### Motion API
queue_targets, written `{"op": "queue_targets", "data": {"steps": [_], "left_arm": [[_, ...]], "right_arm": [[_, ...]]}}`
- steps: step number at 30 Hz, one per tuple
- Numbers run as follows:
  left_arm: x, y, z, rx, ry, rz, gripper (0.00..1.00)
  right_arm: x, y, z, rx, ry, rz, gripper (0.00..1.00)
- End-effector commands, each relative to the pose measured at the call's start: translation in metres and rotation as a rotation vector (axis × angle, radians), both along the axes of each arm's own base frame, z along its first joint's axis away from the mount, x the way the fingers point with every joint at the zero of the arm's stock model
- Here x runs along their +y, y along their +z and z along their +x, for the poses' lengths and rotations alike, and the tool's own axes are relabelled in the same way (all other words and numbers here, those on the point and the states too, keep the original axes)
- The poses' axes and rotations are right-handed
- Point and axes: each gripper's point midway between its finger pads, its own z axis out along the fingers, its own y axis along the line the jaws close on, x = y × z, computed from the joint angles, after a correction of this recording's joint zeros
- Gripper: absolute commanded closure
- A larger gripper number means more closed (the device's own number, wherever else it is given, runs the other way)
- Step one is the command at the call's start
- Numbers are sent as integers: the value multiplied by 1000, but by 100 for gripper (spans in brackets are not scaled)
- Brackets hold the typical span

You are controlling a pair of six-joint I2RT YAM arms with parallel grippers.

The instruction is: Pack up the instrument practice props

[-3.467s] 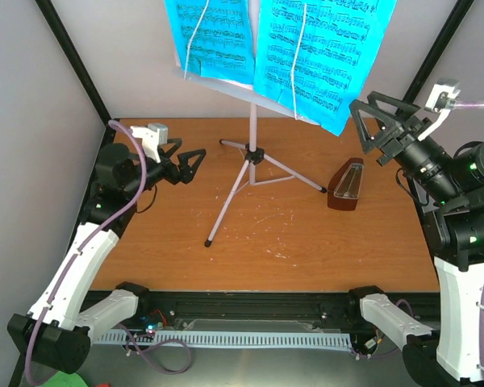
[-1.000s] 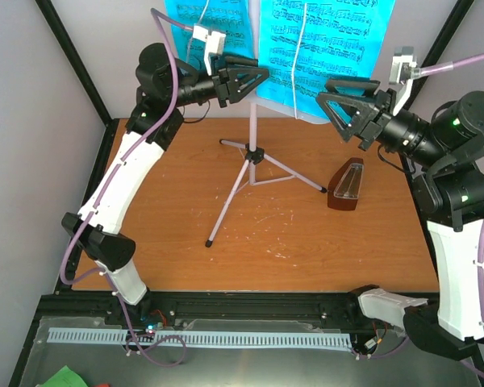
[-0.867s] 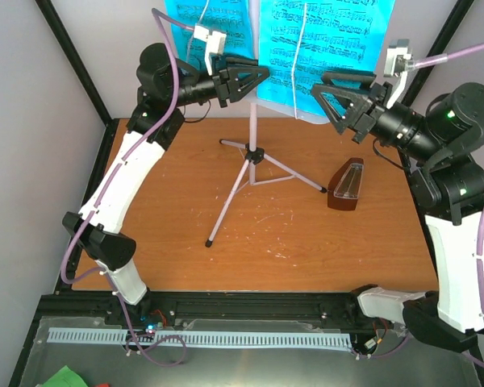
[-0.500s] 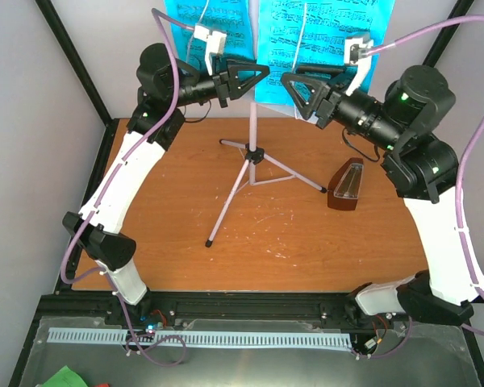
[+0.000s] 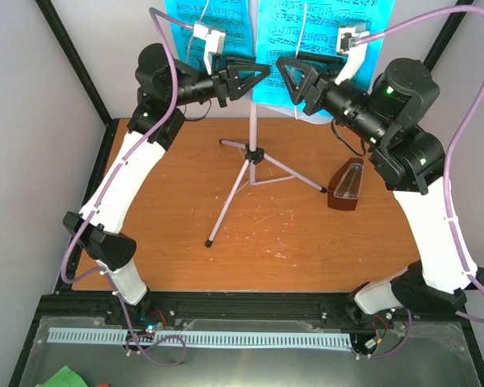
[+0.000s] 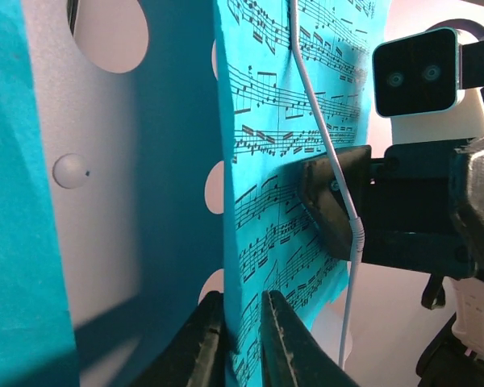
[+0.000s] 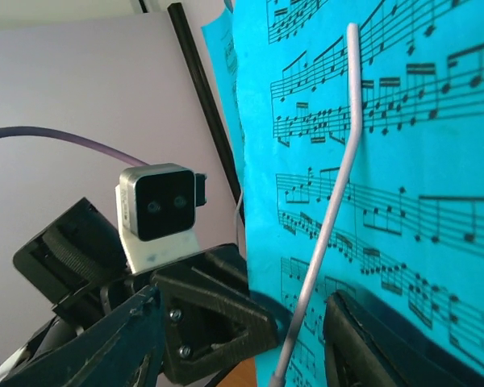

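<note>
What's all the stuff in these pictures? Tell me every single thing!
music stand: one, silver, on three legs mid-table
sheet-music pages: two, bright blue, on the stand's desk
metronome: one, brown, on the table right of the stand
table: one, orange-brown wood, under everything
slotted strip: one, white, along the near edge
green scrap: one, bottom-left corner, too small to identify
arms: two, white and black, raised to the pages
left pincer: one, black, pinching a page's edge
right pincer: one, black, open at the right page
</note>
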Motion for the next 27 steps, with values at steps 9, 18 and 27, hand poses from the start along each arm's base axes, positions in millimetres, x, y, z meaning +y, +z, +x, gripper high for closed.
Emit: {"op": "queue_targets", "data": {"steps": [9,18,27], "left_arm": [[-2,15,-12,-40,-35,-23,99],[0,17,-13,-37,-23,-22,100],[21,35,-23,-106,116,-44,100]], "right_arm": [[2,21,7,-68,-40,27,67],[3,16,13,-82,-60,0,94],[1,14,16,-84,-78,-9,97]]}}
